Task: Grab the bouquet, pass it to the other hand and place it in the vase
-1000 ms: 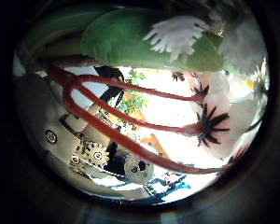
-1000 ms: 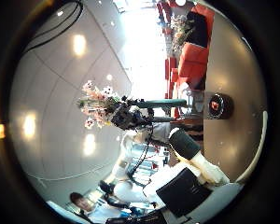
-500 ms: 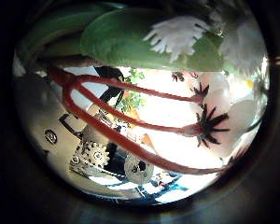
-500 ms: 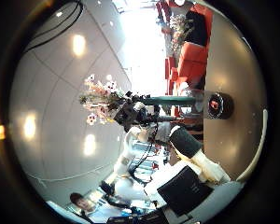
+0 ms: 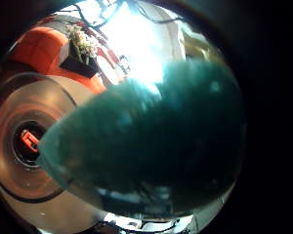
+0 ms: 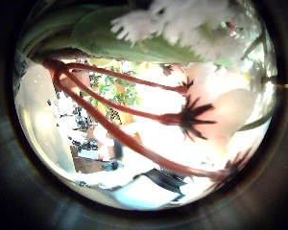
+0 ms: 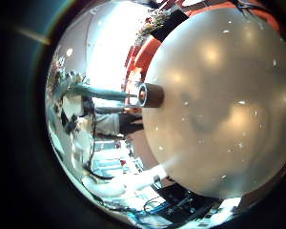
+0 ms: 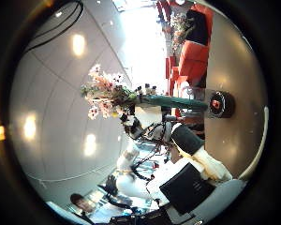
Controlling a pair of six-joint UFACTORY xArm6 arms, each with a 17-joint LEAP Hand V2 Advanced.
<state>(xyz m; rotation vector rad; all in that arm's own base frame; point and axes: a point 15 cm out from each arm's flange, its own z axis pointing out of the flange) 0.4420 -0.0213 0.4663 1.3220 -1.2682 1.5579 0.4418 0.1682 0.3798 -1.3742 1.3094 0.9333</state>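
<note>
Bouquet [image 8: 108,91] above vase [image 8: 218,105]

Lab: round table [image 8: 47,141], orange chairs [image 8: 192,61]

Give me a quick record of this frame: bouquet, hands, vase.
bouquet: off the table, held upright, blooms close to the left palm
left hand: holds the bouquet by its stem
right hand: apart from the bouquet, palm facing it
vase: upright on the table
stem end vs vase: lined up in both right palm views; whether they touch, cannot tell
</note>
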